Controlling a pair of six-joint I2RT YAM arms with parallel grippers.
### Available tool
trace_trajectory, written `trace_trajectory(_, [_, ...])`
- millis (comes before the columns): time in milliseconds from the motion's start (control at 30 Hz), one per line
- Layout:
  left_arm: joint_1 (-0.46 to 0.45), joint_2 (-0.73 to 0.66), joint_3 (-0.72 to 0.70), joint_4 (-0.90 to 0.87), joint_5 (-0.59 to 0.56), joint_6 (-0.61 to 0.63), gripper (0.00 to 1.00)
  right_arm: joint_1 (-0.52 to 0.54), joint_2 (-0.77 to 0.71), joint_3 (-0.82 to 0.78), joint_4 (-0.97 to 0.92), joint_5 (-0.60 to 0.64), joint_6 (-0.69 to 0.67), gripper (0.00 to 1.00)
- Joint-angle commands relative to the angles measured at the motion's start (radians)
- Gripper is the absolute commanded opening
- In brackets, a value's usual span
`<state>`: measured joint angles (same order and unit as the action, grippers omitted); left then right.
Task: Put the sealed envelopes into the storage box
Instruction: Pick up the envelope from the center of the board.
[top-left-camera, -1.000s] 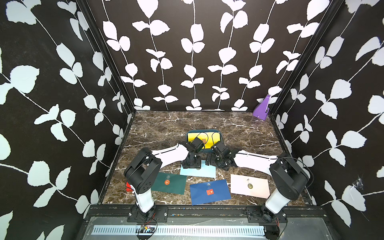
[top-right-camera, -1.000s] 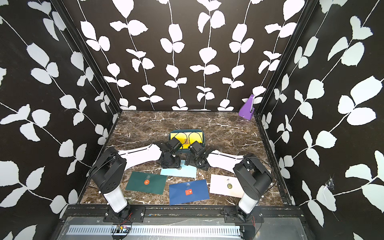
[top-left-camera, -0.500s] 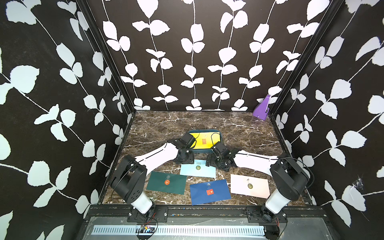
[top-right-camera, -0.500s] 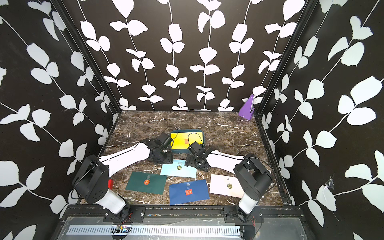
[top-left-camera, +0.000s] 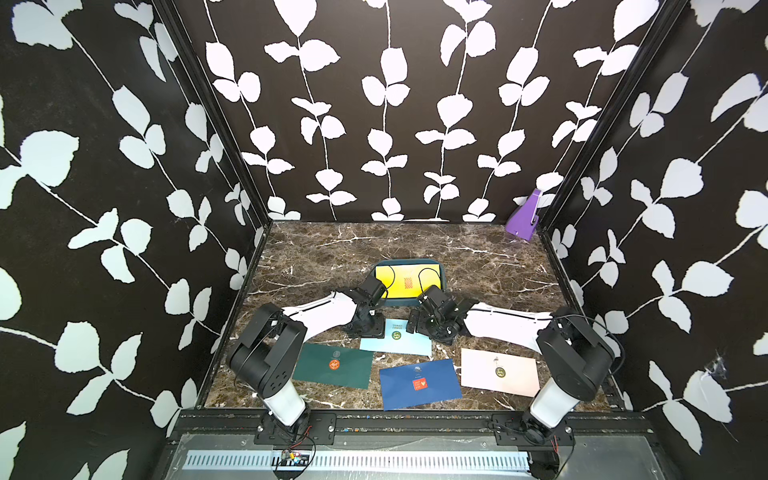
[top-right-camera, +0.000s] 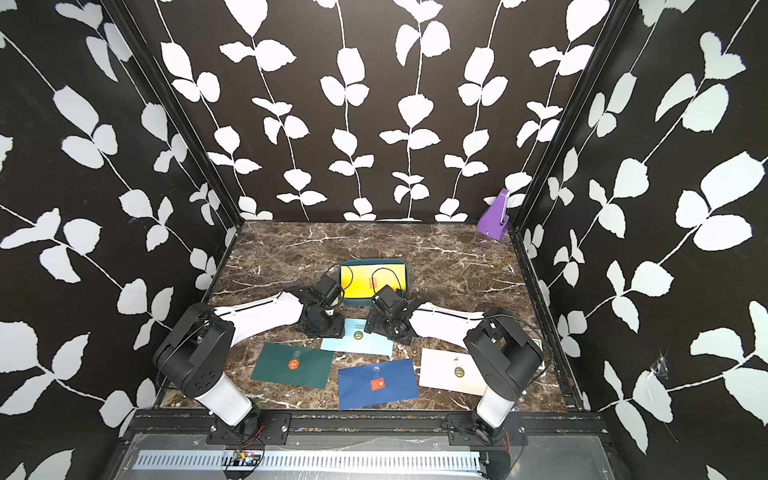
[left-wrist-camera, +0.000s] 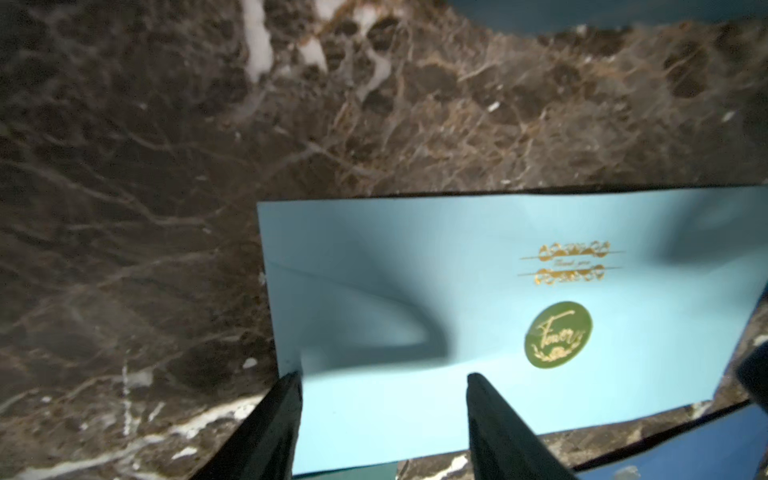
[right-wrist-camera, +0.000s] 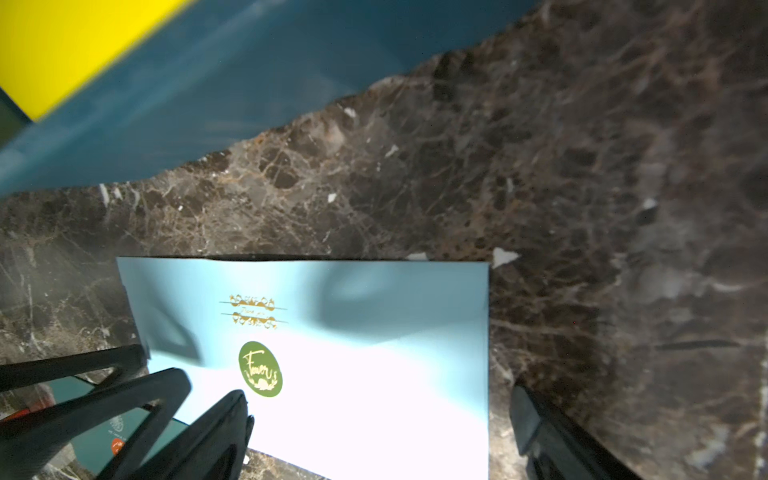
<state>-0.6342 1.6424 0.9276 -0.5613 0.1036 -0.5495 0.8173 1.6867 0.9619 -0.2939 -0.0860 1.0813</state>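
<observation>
Left tool (left-wrist-camera: 382, 376) returns over the light blue envelope (left-wrist-camera: 457, 232) (both tools open, empty), right tool (right-wrist-camera: 379, 392) alongside; pickup looks imminent.

light blue envelope (left-wrist-camera: 415, 291): one end is cut off by the picture's edge, beside the left gripper (left-wrist-camera: 381, 376) fingers (left-wrist-camera: 266, 428); in both top views the grippers cover its far corners.
gold script (left-wrist-camera: 571, 263): ahead of the fingertips, too blurred to read.
storage box (right-wrist-camera: 208, 83): blurred and cropped, beyond the right gripper (right-wrist-camera: 379, 392).
dark green envelope (right-wrist-camera: 104, 440): mostly hidden behind the left fingers.
yellow envelope (top-left-camera: 405, 282): sticker too small to read.
</observation>
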Motion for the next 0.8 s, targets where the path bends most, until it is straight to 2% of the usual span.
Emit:
trace_trajectory(0, [-0.002, 0.0, -0.029, 0.034, 0.035, 0.001, 0.66, 0.017, 0.027, -0.001, 0.012, -0.008, 0.025, 0.99])
trace_trajectory(767, [-0.007, 0.012, -0.056, 0.1, 0.157, -0.015, 0.64, 0.065, 0.119, 0.051, 0.031, -0.014, 0.005, 0.97])
